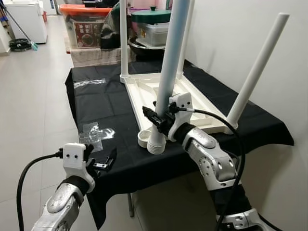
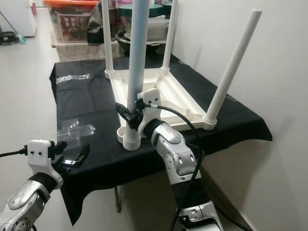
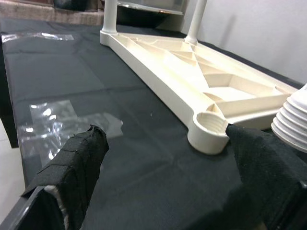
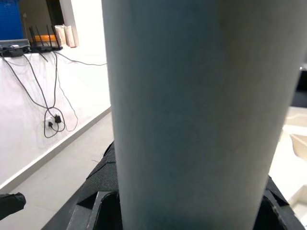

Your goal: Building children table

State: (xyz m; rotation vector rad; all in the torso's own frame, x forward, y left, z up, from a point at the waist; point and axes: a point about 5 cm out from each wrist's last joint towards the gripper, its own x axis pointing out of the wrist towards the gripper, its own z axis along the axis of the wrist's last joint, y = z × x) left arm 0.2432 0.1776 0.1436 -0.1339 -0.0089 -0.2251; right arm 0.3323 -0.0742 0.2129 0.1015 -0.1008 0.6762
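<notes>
A white children's table top [image 1: 144, 89] lies upside down on a black cloth. Three white legs stand up from it: two at the far corners [image 1: 123, 38] and one at the near right corner [image 1: 257, 67]. My right gripper [image 1: 161, 118] is shut on a fourth leg [image 1: 171, 53], held upright and close up in the right wrist view [image 4: 192, 115]. Its ribbed lower end [image 1: 155, 142] hangs above the cloth just beside the empty round socket [image 1: 143, 138] [image 3: 211, 129]. My left gripper [image 1: 103, 161] is open and holds nothing, low at the table's front left edge.
Crumpled clear plastic wrap [image 1: 96, 132] lies on the cloth near my left gripper, with another piece [image 1: 89, 83] at the far left. Storage boxes [image 1: 86, 24] and a pot stand behind the table. A white wall runs along the right. Tiled floor lies to the left.
</notes>
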